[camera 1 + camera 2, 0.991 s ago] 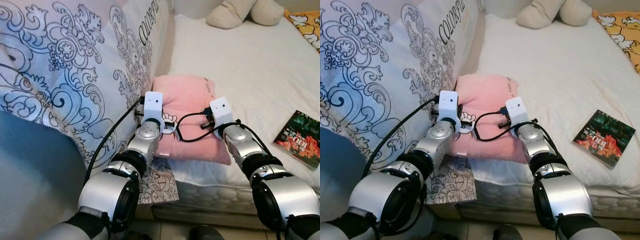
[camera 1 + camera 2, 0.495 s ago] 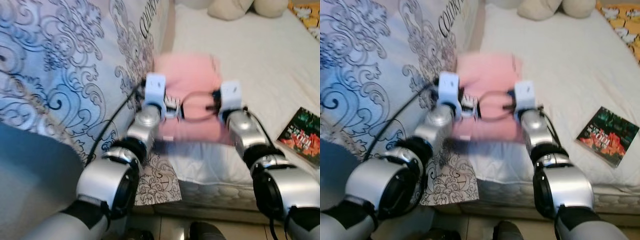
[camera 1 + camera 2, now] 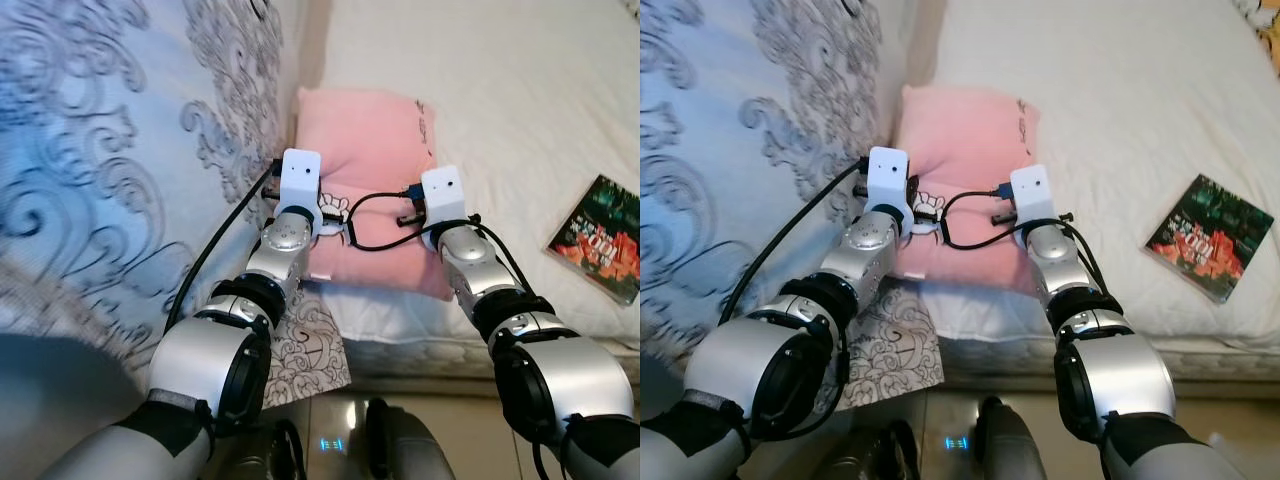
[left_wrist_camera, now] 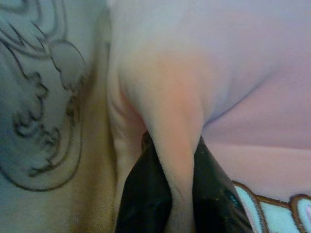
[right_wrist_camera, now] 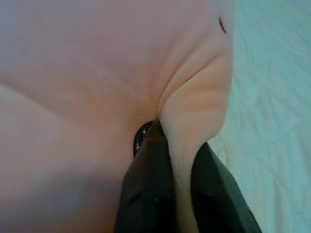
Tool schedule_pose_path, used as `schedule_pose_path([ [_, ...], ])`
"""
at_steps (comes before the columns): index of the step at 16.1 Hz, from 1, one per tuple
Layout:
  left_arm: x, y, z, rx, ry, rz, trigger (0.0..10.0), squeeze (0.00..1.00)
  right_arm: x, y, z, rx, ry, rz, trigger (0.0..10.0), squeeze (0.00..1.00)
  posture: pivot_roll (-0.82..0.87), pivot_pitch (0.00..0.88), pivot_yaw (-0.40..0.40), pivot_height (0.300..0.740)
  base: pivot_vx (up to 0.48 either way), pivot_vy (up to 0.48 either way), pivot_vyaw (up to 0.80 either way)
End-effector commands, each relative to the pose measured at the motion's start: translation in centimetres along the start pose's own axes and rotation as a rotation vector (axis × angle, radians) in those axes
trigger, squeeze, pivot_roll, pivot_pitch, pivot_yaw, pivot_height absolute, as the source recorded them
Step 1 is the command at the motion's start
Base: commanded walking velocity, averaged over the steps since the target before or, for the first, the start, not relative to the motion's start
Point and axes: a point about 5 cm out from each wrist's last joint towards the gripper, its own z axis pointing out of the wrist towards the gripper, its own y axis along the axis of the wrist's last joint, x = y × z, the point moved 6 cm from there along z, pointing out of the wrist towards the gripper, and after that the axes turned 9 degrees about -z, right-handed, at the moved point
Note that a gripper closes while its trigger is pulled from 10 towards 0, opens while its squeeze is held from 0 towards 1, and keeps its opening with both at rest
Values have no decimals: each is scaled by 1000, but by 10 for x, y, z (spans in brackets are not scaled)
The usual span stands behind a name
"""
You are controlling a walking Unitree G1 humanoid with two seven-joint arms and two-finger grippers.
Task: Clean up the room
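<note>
A pink pillow (image 3: 368,135) lies on the white bed (image 3: 500,90), close to the near edge and beside a patterned duvet. Both arms reach onto it. In the left wrist view my left gripper (image 4: 179,194) is shut on a pinched fold of the pink pillow (image 4: 233,73) at its duvet side. In the right wrist view my right gripper (image 5: 177,189) is shut on a fold of the pillow (image 5: 73,73) at its other side, next to the white sheet (image 5: 272,97). White wrist camera boxes (image 3: 300,178) cover the fingers in the eye views.
A bulky blue-and-white patterned duvet (image 3: 110,150) is piled along the left, hanging over the bed edge. A dark book (image 3: 600,250) lies on the sheet at the right. Tiled floor (image 3: 420,440) and my feet show below the mattress edge.
The camera has tilted down and the view shifted; the plush pillows at the bed's far end have left the picture. Both grippers still hold the pink pillow, which looks slightly lowered and pulled nearer.
</note>
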Motion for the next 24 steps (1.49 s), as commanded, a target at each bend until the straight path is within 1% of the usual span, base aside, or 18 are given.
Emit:
schedule_pose_path([
  [1,33,-2,-1,10,120,-37,10000,1000,0,-31,-6,108,-16,20,10000,1000,-241,352,59,740,0,0,0],
  [3,40,12,1,-39,147,-70,10000,1000,0,-25,-5,90,-32,58,10000,1000,-230,353,61,740,0,0,0],
  [5,50,20,0,-75,175,-118,10000,1000,3,-21,-4,60,-22,58,10000,1000,-223,351,61,740,0,0,0],
  [6,53,23,0,-97,178,-126,10000,1000,1,-19,-4,50,-30,66,10000,1000,-212,353,62,740,0,0,0],
  [7,59,34,-3,-164,180,-131,10000,1000,-3,-12,-4,12,-52,87,10000,1000,-197,355,58,740,0,0,0],
  [8,61,37,-4,-187,180,-126,10000,1000,-5,-9,-4,-2,-59,94,10000,1000,-197,355,58,740,0,0,0],
  [9,64,42,-7,-230,164,-110,10000,1000,-10,-1,-3,-42,-88,82,10000,1000,-182,349,60,740,0,0,0],
  [10,67,41,-9,-239,149,-92,10000,1000,-11,4,-4,-72,-92,76,10000,1000,-174,345,56,740,0,0,0],
  [12,72,43,-13,-262,139,-52,10000,1000,-15,7,-6,-108,-105,134,10000,1000,-161,329,52,740,0,0,0],
  [13,73,44,-14,-266,136,-45,10000,1000,-16,8,-6,-117,-107,157,10000,1000,-160,326,54,740,0,0,0],
  [14,74,42,-17,-272,114,2,10000,1000,-16,8,-9,-144,-108,157,10000,1000,-163,297,57,740,0,0,0],
  [16,75,39,-21,-270,104,80,10000,1000,-14,0,-11,-135,-111,170,10000,1000,-163,271,60,740,0,0,0],
  [17,75,41,-22,-281,94,101,10000,1000,-13,-1,-12,-135,-111,171,10000,1000,-165,261,61,740,0,0,0],
  [19,75,68,-30,-378,71,175,10000,1000,-12,10,-14,-189,-124,171,10000,1000,-167,217,63,740,0,0,0],
  [20,74,75,-33,-406,64,197,10000,1000,-12,14,-14,-211,-129,165,10000,1000,-165,209,64,740,0,0,0],
  [21,69,82,-41,-434,33,218,10000,1000,-11,24,-18,-267,-135,145,10000,1000,-151,153,65,740,0,0,0],
  [22,66,82,-45,-437,18,227,10000,1000,-11,26,-20,-286,-140,144,10000,1000,-148,146,64,740,0,0,0],
  [24,66,77,-53,-434,7,239,10000,1000,-12,31,-27,-339,-153,140,10000,1000,-127,86,58,740,0,0,0],
])
